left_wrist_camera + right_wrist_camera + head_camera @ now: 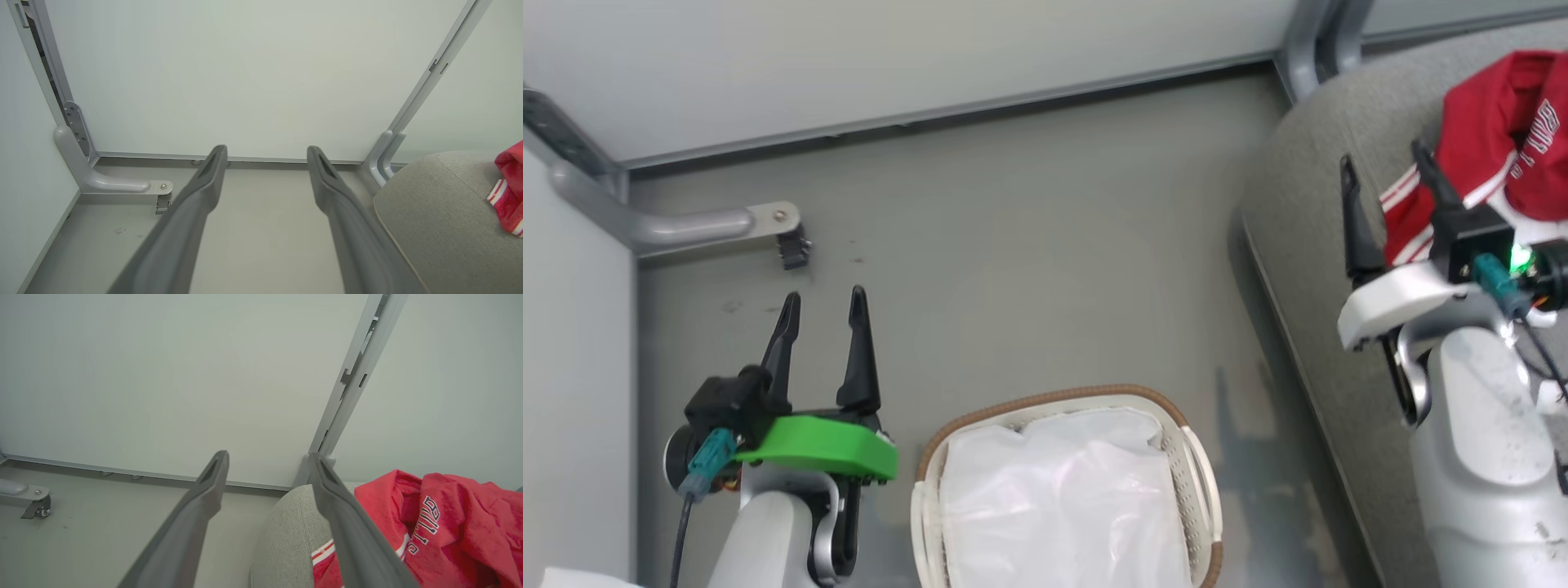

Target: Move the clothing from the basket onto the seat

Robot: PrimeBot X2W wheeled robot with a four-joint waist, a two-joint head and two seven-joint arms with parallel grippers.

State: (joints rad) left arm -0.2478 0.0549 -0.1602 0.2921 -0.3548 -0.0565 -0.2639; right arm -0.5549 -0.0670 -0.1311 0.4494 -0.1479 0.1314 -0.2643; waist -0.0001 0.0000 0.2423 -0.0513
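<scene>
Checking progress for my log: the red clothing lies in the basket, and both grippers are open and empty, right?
Not quite. The clothing lies on the seat, not in the basket; the head view shows it there, and a white liner in the basket. The left gripper and right gripper are open and empty, as you said.

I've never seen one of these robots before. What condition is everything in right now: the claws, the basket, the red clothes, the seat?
Left gripper: open, empty, above the floor.
Right gripper: open, empty, over the seat's edge.
Clothing: crumpled in a heap on the seat, not gripped.
Seat: bearing the clothing.
Basket: upright on the floor, with a rumpled white liner in it.
</scene>
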